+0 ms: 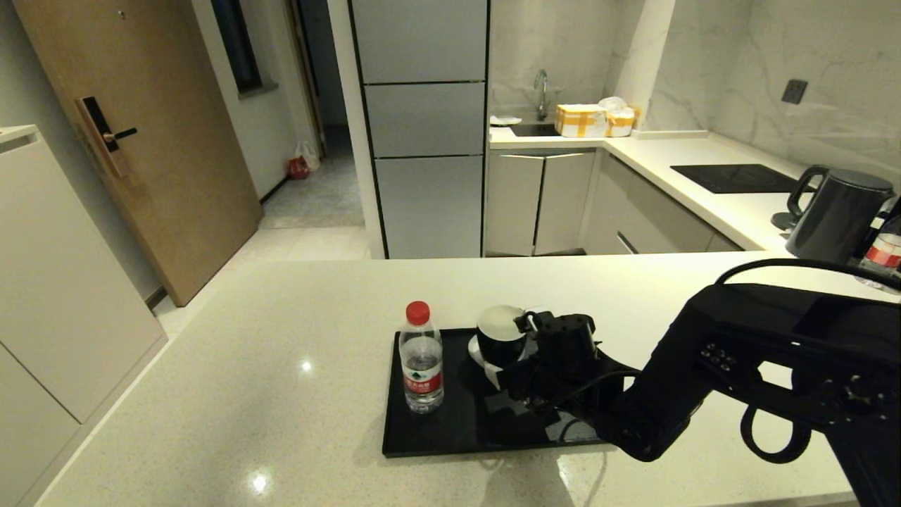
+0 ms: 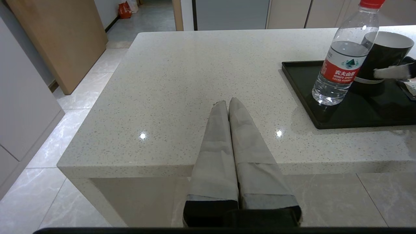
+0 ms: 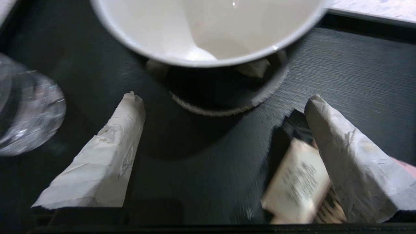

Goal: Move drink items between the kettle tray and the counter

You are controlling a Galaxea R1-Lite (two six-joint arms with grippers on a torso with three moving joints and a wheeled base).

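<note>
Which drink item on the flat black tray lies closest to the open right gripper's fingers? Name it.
The small flat tea sachet, lying on the matte black tray against one finger of the right gripper. The round black cup stands beyond both fingertips.

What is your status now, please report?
Right gripper open, low over tray, at black cup. Sachet beside one finger, not held. Left gripper shut, parked at counter edge. Water bottle stands close by.
</note>
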